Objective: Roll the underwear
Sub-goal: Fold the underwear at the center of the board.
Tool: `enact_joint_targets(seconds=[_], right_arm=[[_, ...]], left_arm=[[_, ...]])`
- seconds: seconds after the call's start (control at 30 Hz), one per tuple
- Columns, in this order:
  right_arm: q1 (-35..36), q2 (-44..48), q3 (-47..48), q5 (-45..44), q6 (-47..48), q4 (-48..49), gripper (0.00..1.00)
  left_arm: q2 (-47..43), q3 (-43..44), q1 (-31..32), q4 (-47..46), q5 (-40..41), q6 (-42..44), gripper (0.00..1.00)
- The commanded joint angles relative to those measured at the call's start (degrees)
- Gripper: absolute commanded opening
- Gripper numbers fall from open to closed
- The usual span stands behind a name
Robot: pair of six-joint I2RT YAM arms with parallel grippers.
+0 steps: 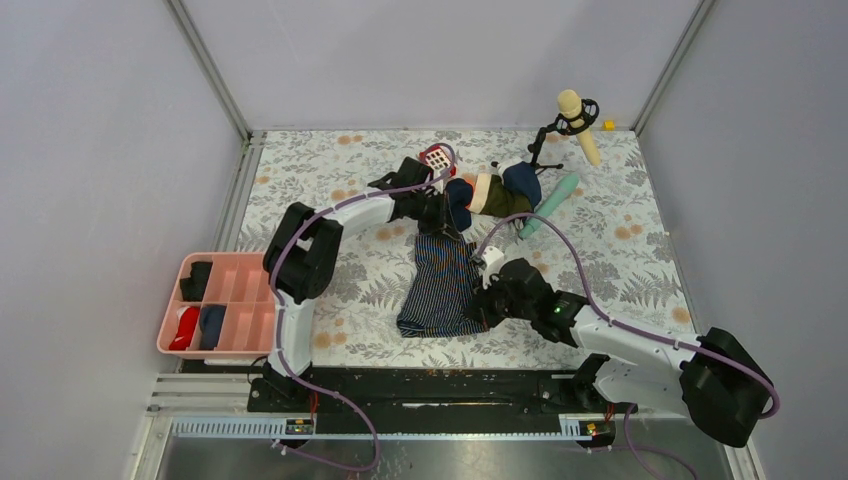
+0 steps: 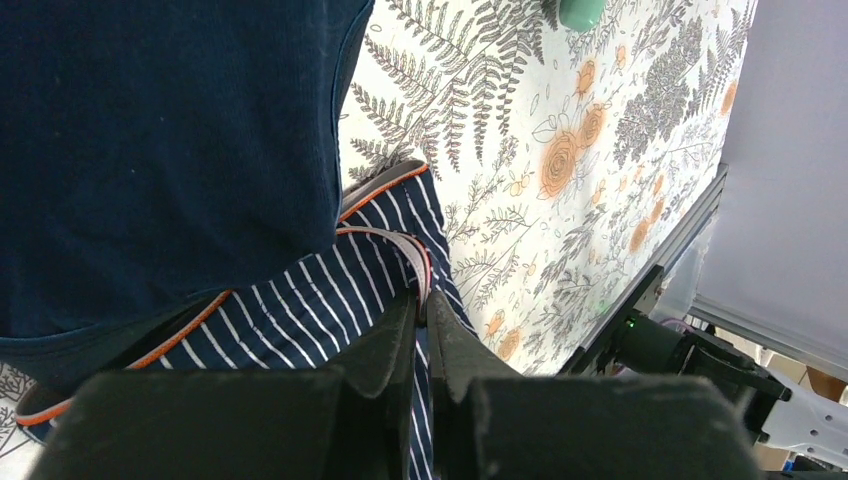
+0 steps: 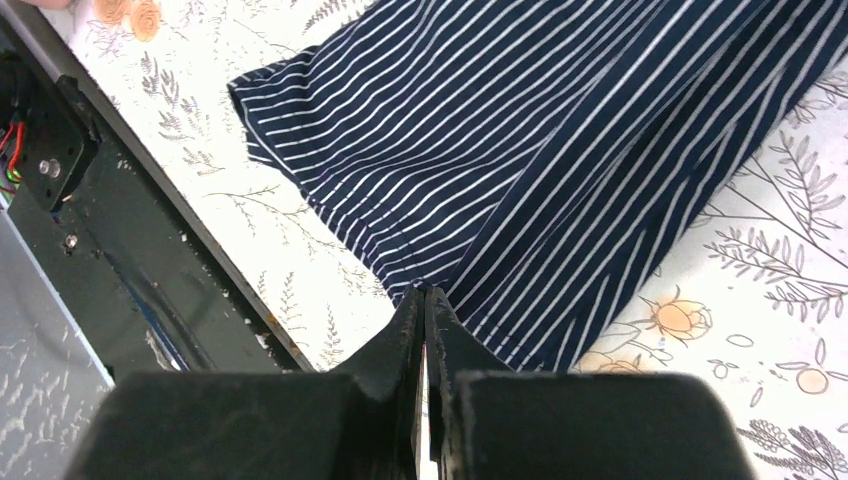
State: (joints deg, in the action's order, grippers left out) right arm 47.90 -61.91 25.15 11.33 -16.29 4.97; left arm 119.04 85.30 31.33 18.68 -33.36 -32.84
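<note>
Two arms on my screen, one pair of shorts between them. Nearest me, the right gripper has its fingers clenched tight, tips right at the near hem of the underwear. I cannot tell if any cloth is caught between them.

To the near left sits one pink divided tray. It holds three things that I can count: a black item in a far compartment, then a red item and a navy item side by side in near compartments. The other compartments show bare pink.

The underwear, navy with thin pale stripes, lies spread on the floral table cover at mid table. It runs from the right gripper at its near edge to the left gripper at its far edge. There the left fingers are pinched on the orange-trimmed waistband, which folds up into the narrow gap between them.

Just past that waistband is a pile of three garments: a plain navy cloth touching the waistband, a dark green and tan garment, and another navy bundle.

Beside the pile lies one mint-green tube. Farther back are one small red-and-white object, one cream microphone-shaped piece on a black stand, and one tiny yellow piece by the back wall.
</note>
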Motion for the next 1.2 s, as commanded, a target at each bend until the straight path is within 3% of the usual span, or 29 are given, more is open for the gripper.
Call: enact_joint_targets(seconds=[0.0, 0.6, 1.17], right_arm=[[-1.87, 1.27, -0.83, -1.35, -1.28, -0.75, 0.0], [-2.65, 2.58, -3.92, 2.79, 2.76, -1.24, 0.0], [-2.63, 4.44, -1.68, 11.76, 2.78, -3.23, 0.0]], left_arm=[[0.98, 2.68, 0.71, -1.44, 1.16, 0.23, 0.0], [1.78, 3.77, 3.21, -0.93, 0.85, 0.13, 0.0], [-5.21, 1.71, 3.19, 5.21, -0.09, 2.07, 0.0]])
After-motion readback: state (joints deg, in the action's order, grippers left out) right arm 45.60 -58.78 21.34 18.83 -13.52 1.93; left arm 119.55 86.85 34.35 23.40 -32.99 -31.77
